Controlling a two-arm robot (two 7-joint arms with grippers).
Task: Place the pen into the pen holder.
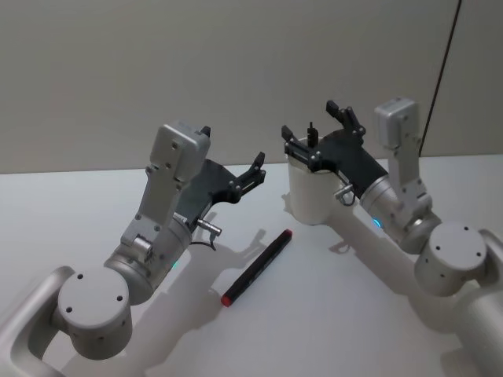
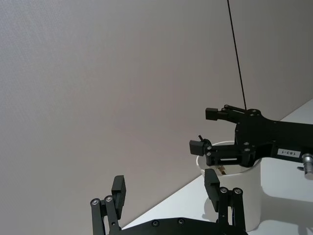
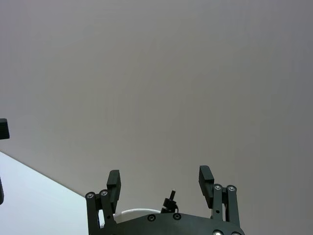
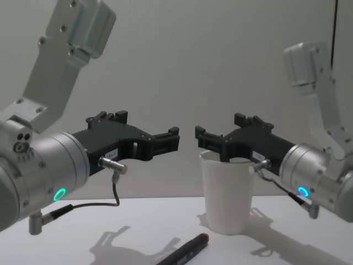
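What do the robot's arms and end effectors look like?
Both arms are silver-grey with round joints and a teal ring near each wrist. The left end effector and right end effector are black, two-fingered, with screws; a thin dark cable loops under each wrist.

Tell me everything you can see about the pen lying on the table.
The pen is a slim, marker-like stick with a black barrel and red at its ends, clearest at the nearer end. It looks like plastic. It lies flat on the white table, set on a slant, with its far end pointing toward the white paper cup but apart from it. Only the table touches it. It is outside the cup and nothing grips it.
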